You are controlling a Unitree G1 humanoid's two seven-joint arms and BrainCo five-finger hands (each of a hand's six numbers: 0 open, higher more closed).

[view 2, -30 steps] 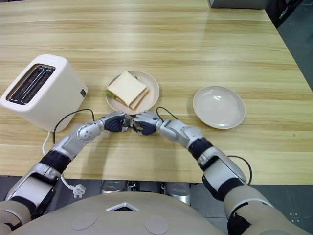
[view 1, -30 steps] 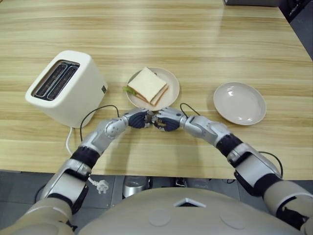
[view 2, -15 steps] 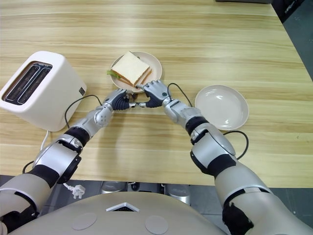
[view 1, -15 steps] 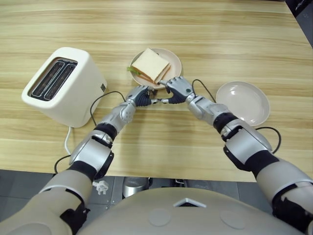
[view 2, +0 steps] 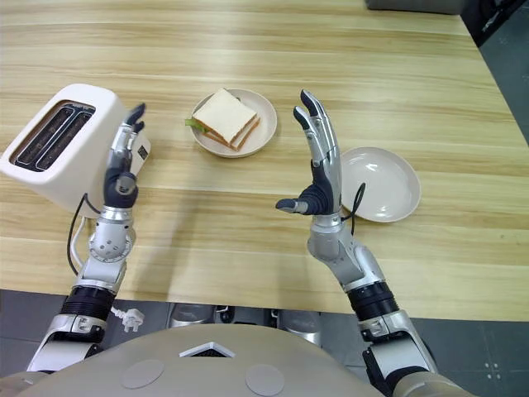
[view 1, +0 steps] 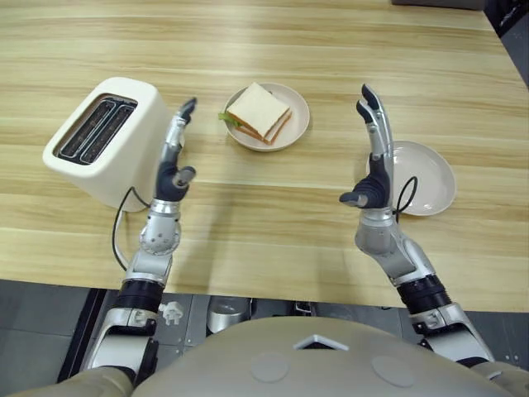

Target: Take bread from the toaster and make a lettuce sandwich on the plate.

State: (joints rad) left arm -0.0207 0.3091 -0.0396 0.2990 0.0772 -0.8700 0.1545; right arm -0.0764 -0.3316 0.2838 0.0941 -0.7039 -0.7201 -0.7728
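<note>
On the plate (view 1: 297,131), the sandwich (view 1: 258,112) sat finished.
My left hand (view 1: 173,164) and right hand (view 1: 376,161) had lifted away, both spread wide, holding nothing.

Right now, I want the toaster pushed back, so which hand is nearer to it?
Left. The left hand stands upright and open close beside the toaster. The right hand, also open, is far across the table by the empty plate.

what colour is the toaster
The toaster is cream white with dark slots, clearest in the left eye view.

no readable text, labels or numbers
</note>
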